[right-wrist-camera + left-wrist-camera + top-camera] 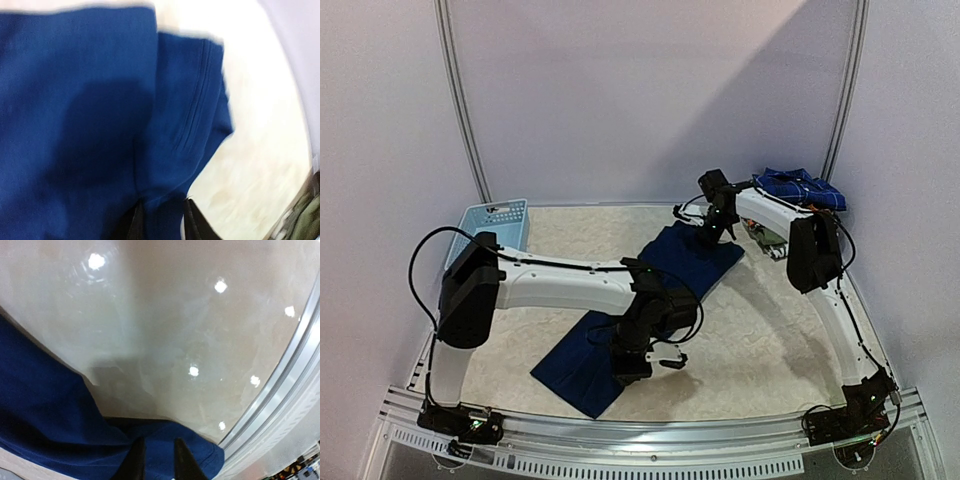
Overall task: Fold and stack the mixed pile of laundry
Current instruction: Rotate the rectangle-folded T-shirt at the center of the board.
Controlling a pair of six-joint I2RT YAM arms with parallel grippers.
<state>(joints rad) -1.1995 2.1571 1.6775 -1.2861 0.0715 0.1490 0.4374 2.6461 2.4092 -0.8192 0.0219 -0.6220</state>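
Far left, the light-blue basket [492, 222] is parked at the back edge, clear of the folding space. Next over, the navy T-shirt [570, 365] lies flat and diagonal across the table [770, 330], near-left to far-right. My guess is that's so each arm gets one end.

The left gripper [630, 372] is down at the near end by the hem. On its wrist cam the fingers [136, 465] stand narrowly apart with blue cloth in the gap, and I honestly can't tell if it's pinched or just lying there.

The right gripper [708, 240] is at the far end, by a sleeve seam. Same deal there: narrow gap, cloth between the fingers [131, 225], blurry, can't tell if it's holding. Reads to me like a both-ends setup for smoothing or a lengthwise fold, so early days.

Far right, the plaid shirt [802, 188] sits in the back corner, well apart from the work area. A greenish garment [767, 240] lies near the right arm. Both probably come later.
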